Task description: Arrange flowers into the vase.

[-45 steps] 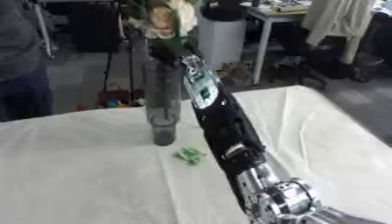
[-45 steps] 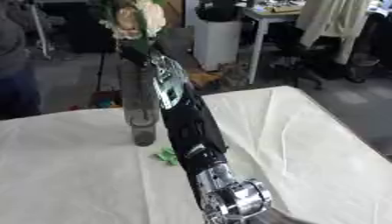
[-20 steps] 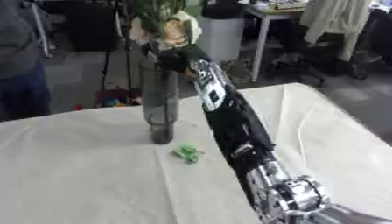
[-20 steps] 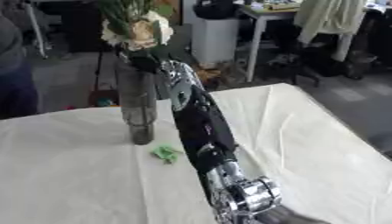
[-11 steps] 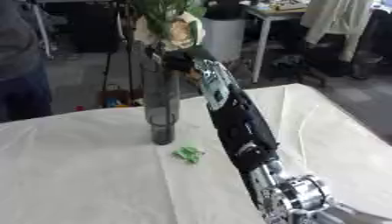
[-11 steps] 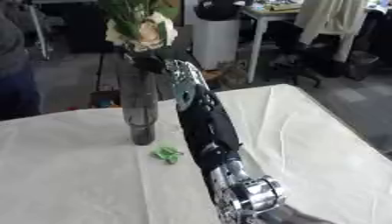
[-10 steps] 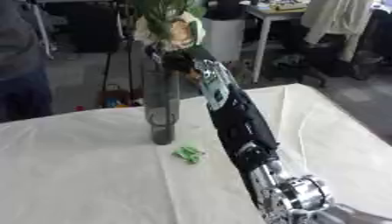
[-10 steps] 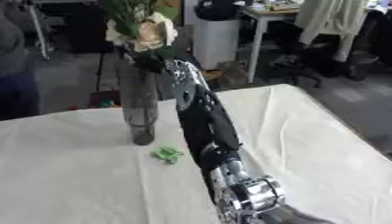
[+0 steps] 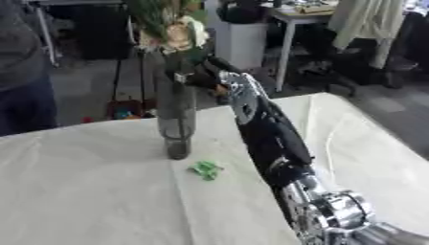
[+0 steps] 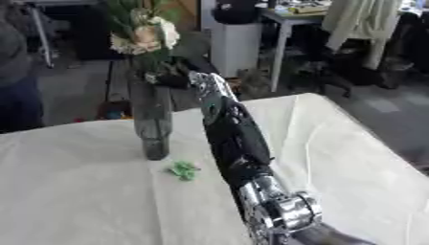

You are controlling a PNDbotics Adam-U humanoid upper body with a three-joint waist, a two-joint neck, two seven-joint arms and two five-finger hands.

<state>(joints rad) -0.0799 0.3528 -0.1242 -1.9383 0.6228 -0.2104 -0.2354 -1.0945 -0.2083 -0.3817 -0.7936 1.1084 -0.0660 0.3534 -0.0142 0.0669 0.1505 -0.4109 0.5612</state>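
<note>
Right hand [image 9: 201, 72] at vase [image 9: 176, 119] mouth, fingers stretched out against the rim. Small green scrap [image 9: 205, 169] lies on table [image 9: 84, 191] near vase base.

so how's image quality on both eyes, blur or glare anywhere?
Left eye view: soft all over, the flowers and right hand smeared. Right eye view: equally soft, the glass vase low in contrast; no glare or hard shadows on the tablecloth.

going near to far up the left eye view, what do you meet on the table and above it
Silver arm joint → green scrap → vase base → right hand at the stems → flowers.
</note>
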